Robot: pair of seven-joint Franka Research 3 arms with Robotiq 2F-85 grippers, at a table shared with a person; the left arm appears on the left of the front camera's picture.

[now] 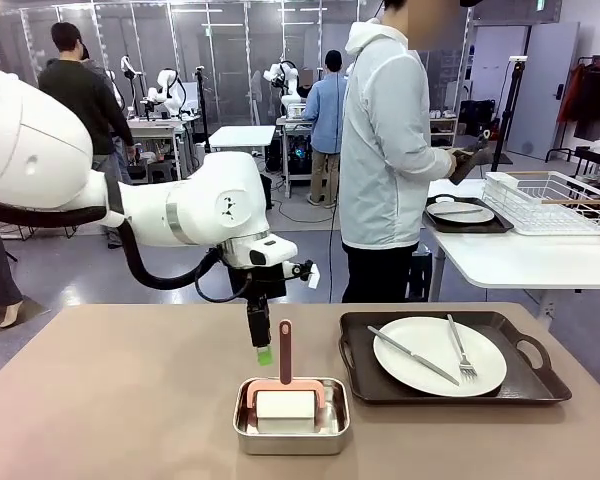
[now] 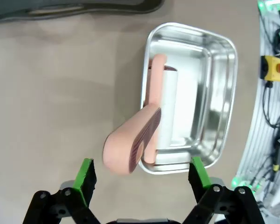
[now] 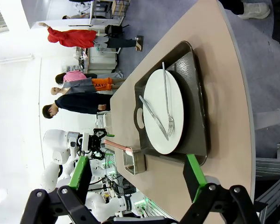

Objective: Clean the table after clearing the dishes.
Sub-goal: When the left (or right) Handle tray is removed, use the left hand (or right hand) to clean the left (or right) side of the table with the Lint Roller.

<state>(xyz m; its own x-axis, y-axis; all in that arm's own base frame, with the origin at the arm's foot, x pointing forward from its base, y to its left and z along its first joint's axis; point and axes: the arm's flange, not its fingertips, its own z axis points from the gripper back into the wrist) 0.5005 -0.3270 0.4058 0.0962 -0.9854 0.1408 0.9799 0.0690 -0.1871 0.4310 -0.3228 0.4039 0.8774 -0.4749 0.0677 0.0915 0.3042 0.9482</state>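
Note:
The brown table [image 1: 130, 400] carries a dark tray [image 1: 525, 385] holding a white plate [image 1: 420, 362], with a knife [image 1: 412, 355] and fork [image 1: 459, 348] lying on it. A second plate [image 1: 460, 213] sits on a tray on the white side table. My left gripper [image 1: 263, 350] hangs just above a steel pan [image 1: 291, 440], close beside the upright pink handle [image 1: 285, 350] of a white cleaning tool. From the left wrist, my left gripper [image 2: 142, 176] is open, the handle [image 2: 133, 147] ahead of its fingers. My right gripper [image 3: 136, 176] is open and held high, looking at the plate [image 3: 177, 93].
A person [image 1: 385, 150] stands at the far side, turned toward the white table [image 1: 520, 260], holding something dark. A white wire rack [image 1: 550, 203] stands on that table. Bare tabletop lies left of the pan and in front of the tray.

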